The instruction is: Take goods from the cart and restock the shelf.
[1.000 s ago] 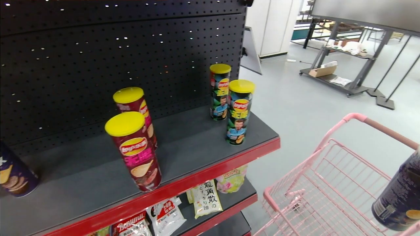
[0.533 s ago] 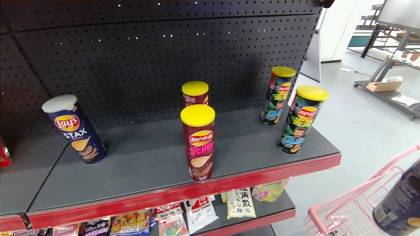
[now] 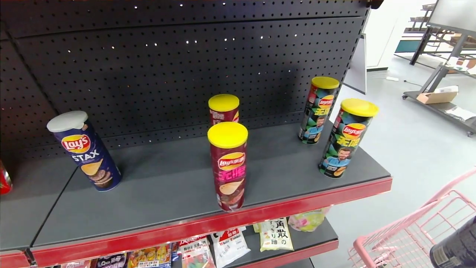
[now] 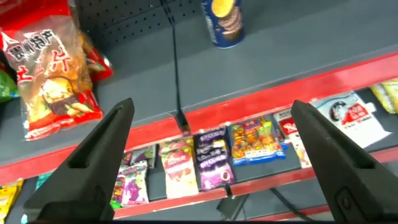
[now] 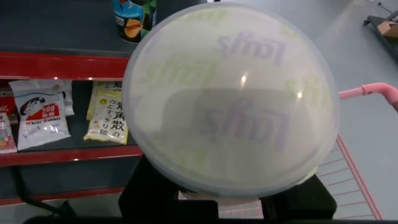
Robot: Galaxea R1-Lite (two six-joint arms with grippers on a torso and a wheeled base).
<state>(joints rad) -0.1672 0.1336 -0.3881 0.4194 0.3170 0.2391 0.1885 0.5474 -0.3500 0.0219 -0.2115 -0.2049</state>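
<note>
Shelf (image 3: 260, 201), grey board with a red front edge; your stock, taken from the left:

- Left gripper (image 4: 211, 107): fingers spread wide, nothing between them, hanging just in front of the red edge.
- Red snack bag (image 4: 53, 71): on the board, beyond this gripper.
- Blue can (image 3: 85, 152): upright, white lid, also beyond your left gripper and farther back on the board.
- Small packets (image 4: 211, 158): a row on the lower shelf, below your left gripper.
- Front maroon can (image 3: 228, 167): upright, yellow lid, near the red edge, well off to the left of your right gripper.
- Rear maroon can (image 3: 223, 108): directly behind the first, by the back panel.
- Rear green can (image 3: 319, 109) and front green can (image 3: 347, 139): upright, yellow lids, at the board's right end, the nearest stock to your right gripper.
- Pink cart (image 3: 409, 238): wire basket, just beside and below your right gripper.
- Right gripper (image 5: 186, 202): clamped on the dark can (image 3: 455, 247), held over the cart, clear of the shelf, its pale lid (image 5: 233, 99) facing the wrist.
</note>
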